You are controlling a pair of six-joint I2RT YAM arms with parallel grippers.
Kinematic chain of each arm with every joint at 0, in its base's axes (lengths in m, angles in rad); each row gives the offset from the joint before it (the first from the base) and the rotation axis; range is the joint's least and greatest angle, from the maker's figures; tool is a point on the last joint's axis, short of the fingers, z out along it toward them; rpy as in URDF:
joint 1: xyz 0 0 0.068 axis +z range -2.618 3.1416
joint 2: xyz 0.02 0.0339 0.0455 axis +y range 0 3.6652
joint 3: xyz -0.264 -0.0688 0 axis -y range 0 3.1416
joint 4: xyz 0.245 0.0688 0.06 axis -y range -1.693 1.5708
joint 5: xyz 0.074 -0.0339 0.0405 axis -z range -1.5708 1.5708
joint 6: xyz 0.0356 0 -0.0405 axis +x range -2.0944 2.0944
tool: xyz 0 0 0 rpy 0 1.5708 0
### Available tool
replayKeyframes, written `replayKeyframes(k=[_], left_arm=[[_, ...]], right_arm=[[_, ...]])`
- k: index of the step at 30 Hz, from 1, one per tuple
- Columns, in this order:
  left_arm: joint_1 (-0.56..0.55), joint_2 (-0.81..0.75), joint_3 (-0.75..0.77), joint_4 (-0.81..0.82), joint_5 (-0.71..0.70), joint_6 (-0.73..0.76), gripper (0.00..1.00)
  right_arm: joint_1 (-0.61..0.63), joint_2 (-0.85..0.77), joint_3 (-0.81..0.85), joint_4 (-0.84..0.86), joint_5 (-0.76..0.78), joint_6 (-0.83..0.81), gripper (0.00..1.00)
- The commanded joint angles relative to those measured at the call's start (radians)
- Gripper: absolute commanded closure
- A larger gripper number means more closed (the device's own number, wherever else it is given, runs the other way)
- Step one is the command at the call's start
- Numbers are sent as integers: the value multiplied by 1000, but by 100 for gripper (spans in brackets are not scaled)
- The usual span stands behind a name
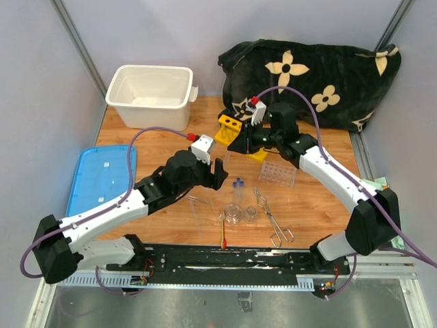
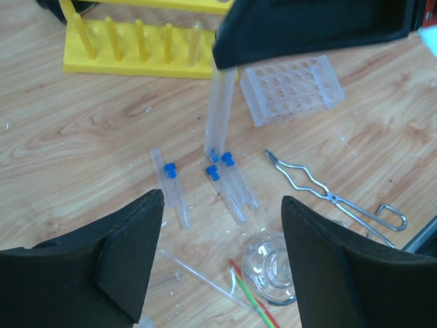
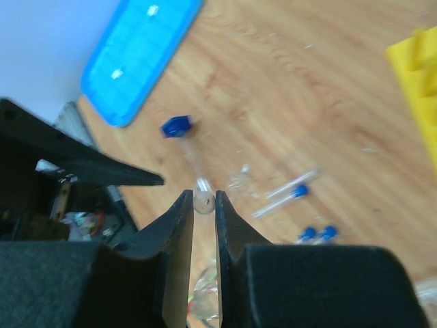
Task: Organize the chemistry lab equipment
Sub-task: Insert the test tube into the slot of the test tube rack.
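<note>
Grey walls (image 1: 41, 68) enclose a wooden worktop (image 1: 317, 212). At far left lie a blue lid (image 1: 102, 179) and, behind it, a white tub (image 1: 150, 94), both apart from the lab items.

The left gripper (image 2: 222, 201) hangs with its jaws spread wide and nothing between them, above several loose tubes (image 2: 179, 201) lying flat on the wood. Near them sit two beakers (image 1: 233, 214), a red-tipped stick (image 1: 223, 232) and faint thin rods (image 2: 198, 277).

Just beyond, the right gripper (image 3: 203, 195) has its jaws drawn narrow on one blue-capped tube (image 2: 220, 109). The tube hangs cap-down over the loose ones, in front of the yellow rack (image 2: 136, 65). To the right are the clear rack (image 2: 293, 85), its visible holes empty, then the tongs (image 2: 321, 191), with a flowered cloth (image 1: 314, 68) behind.

The job looks barely begun. No tube can be seen seated in either rack, and everything but the held tube lies loose.

The right arm covers much of the yellow rack from overhead, so its far holes cannot be checked. The right wrist view is blurred. The hanging cap is clear of the worktop.
</note>
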Motion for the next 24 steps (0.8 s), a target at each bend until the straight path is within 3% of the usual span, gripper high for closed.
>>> replayKeyframes(k=[1, 6, 11, 18, 24], left_arm=[[-8, 54, 50, -52, -42, -29, 26], [-8, 108, 47, -99, -79, -61, 27], [-8, 165, 32, -120, -126, -84, 27], [-8, 225, 33, -105, -96, -99, 28], [-8, 253, 34, -84, -80, -100, 29]], right_arm=[[11, 39, 95, -116, 263, -182, 99], [11, 91, 131, -87, 521, -273, 100], [11, 127, 55, 92, 704, -350, 99], [11, 207, -3, 277, 750, -379, 99], [11, 226, 2, 332, 741, -375, 99]])
